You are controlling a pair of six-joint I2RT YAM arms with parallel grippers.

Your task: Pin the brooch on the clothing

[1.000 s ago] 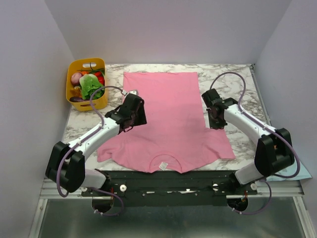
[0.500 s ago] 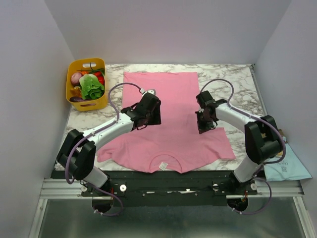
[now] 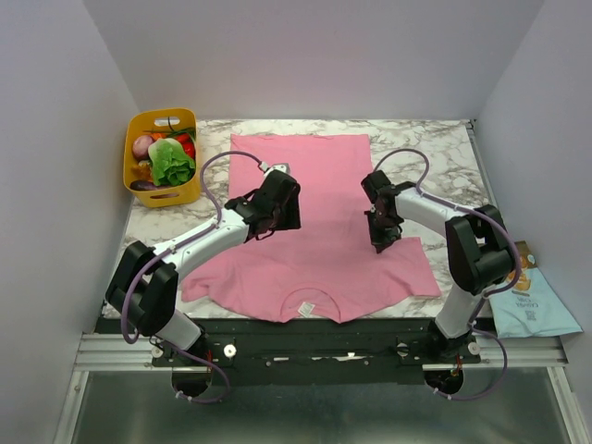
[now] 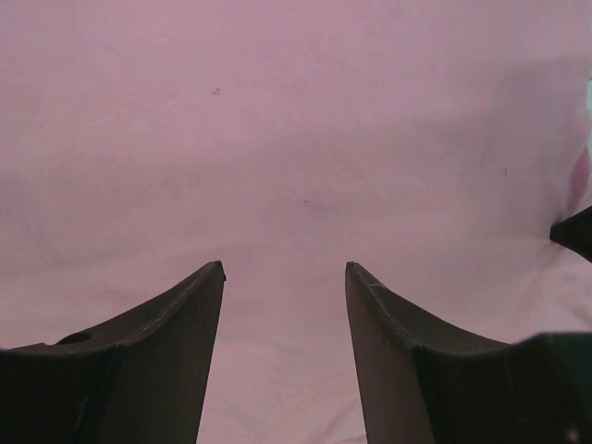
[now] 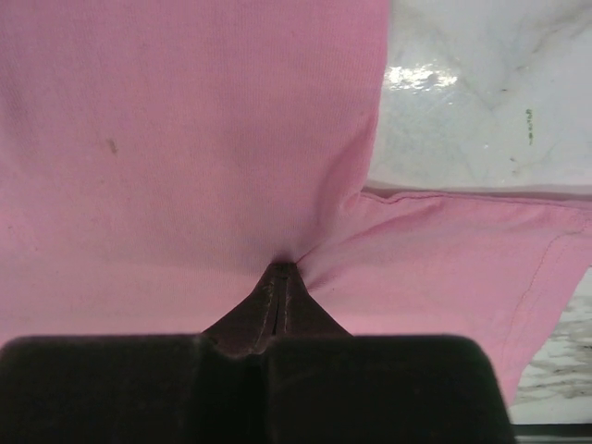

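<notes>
1. Clothing (image 3: pixel 319 176) is spread flat on the marble table (image 3: pixel 444 153), neckline nearest the arm bases.
2. The left gripper (image 4: pixel 285 268) is held over its left-middle, jaws apart, nothing between them.
3. The right gripper (image 5: pixel 280 270) is closed, its tip pressed where the right-side sleeve meets the body; fabric is puckered there.
4. The brooch cannot be made out.

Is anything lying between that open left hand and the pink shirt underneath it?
Nothing visible. The left hand hangs open over the shirt, and its wrist camera shows only bare pink cloth below it. The brooch shows in no view, so I cannot say where it is.
</notes>
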